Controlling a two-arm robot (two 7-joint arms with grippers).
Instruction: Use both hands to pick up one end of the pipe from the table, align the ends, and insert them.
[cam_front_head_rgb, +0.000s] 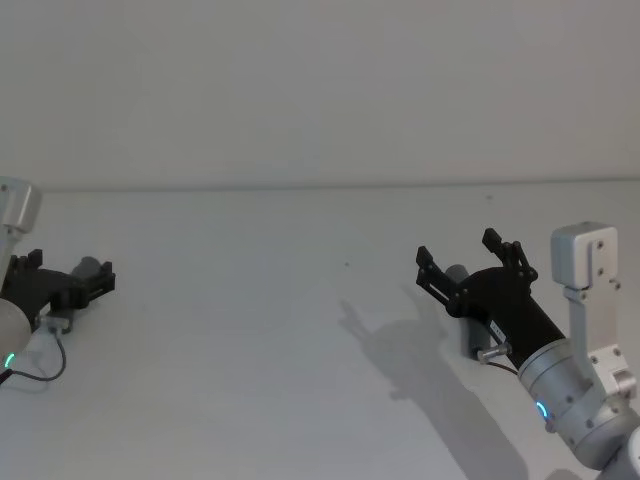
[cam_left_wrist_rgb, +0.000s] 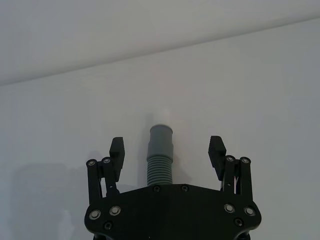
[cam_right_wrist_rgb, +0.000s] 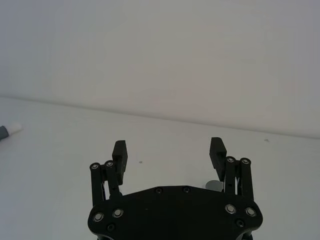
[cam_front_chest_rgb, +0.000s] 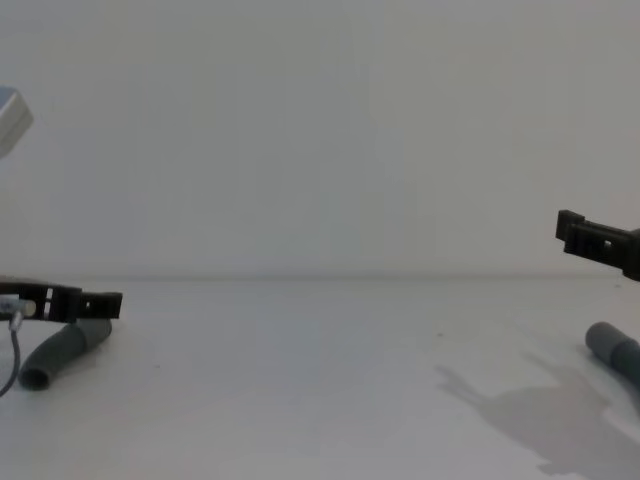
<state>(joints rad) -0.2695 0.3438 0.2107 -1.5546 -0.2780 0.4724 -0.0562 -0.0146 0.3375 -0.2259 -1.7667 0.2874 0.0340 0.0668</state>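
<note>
While left tool (cam_left_wrist_rgb: 167, 146) gapes, pipe (cam_left_wrist_rgb: 160, 167) (grey) beneath

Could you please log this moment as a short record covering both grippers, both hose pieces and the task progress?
left gripper: open, low, fingers either side of the left hose piece, not closed on it
right gripper: open, raised above the right hose piece
left hose piece: lying on the table, smooth cuff pointing away from the gripper
right hose piece: lying on the table
progress: neither piece lifted, ends far apart
</note>
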